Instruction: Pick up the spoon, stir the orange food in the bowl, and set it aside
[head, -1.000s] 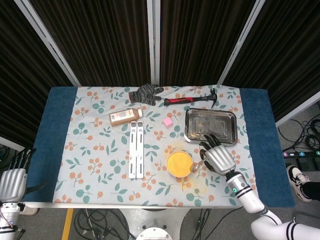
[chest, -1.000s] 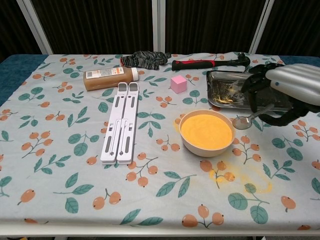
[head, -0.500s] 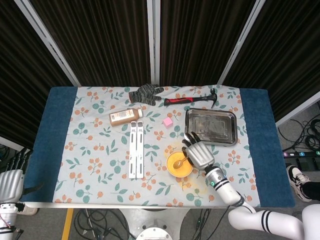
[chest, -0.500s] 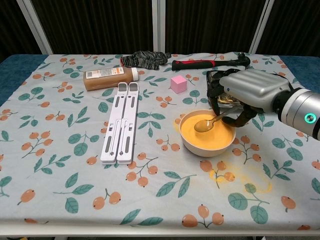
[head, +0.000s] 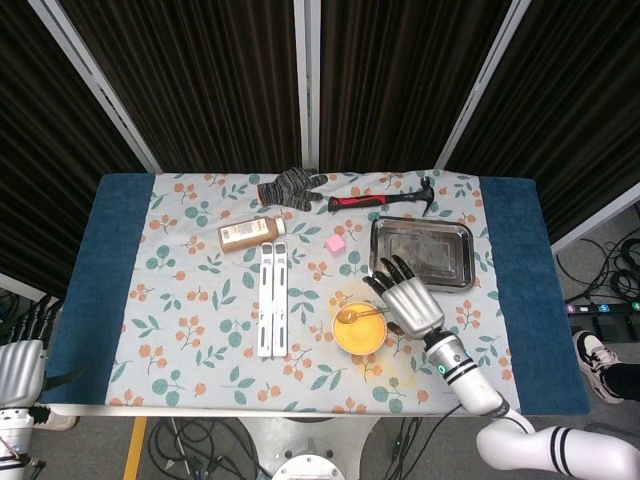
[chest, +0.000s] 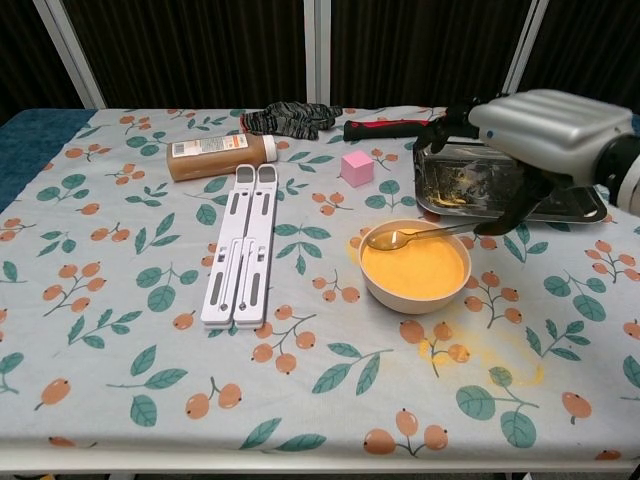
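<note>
A white bowl (head: 381, 343) (chest: 400, 297) full of orange food stands right of the table's middle. My right hand (head: 408, 300) (chest: 545, 125) hovers at the bowl's right side, above the tray's near edge. It has let go of the handle of a metal spoon (head: 352, 315) (chest: 415, 235), and its fingers spread out. The spoon lies nearly level in the bowl, its scoop by the far left rim. My left hand (head: 20, 362) hangs off the table's front left corner, holding nothing, and appears only in the head view.
A metal tray (head: 421, 250) (chest: 592, 208) sits behind the bowl on the right. Further back lie a hammer (chest: 400, 127) and a glove (chest: 290, 118). A pink cube (chest: 356, 167), a brown bottle (chest: 215, 156) and a white folding stand (chest: 243, 243) lie to the left. Orange spill (chest: 470, 350) marks the cloth.
The right hand carried the spoon from right of the bowl into the orange food, then let go of it. The spoon now rests in the bowl, its scoop by the far left rim.
</note>
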